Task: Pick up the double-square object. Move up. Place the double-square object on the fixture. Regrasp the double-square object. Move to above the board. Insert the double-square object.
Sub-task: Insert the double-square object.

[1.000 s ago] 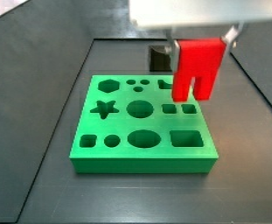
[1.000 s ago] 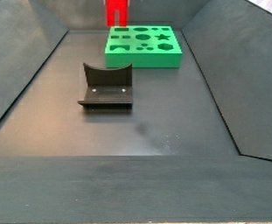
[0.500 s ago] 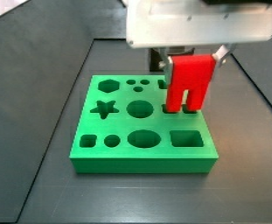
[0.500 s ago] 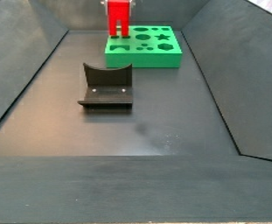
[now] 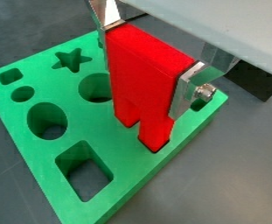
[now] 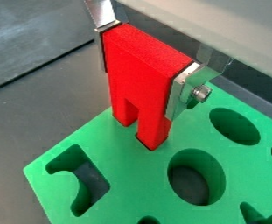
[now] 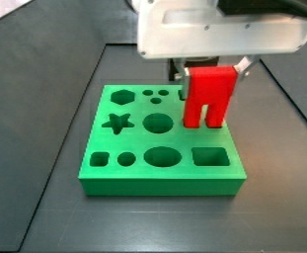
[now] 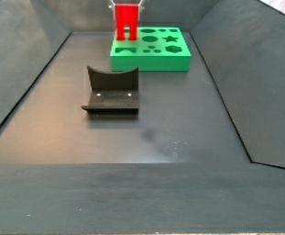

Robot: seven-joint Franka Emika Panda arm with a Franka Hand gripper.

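Observation:
My gripper (image 5: 148, 66) is shut on the red double-square object (image 5: 144, 83), prongs pointing down, and holds it over the green board (image 5: 33, 87). The silver fingers (image 6: 184, 87) clamp its upper body in both wrist views. In a side view the double-square object (image 7: 208, 94) stands with its prong tips at the two small square holes on the board (image 7: 129, 148); I cannot tell whether they touch. In the other side view the object (image 8: 126, 20) stands at the middle of the board's (image 8: 151, 53) left side. The dark fixture (image 8: 112, 90) stands bare on the floor, nearer the camera.
The board has star, hexagon, round and square holes (image 7: 211, 156). Sloped dark walls (image 8: 22, 73) enclose the floor on both sides. A dark block (image 7: 176, 69) shows behind the board under the gripper body.
The gripper has come down with the double-square object, from well above the board to its prongs at the board's top face. The fixture has not moved.

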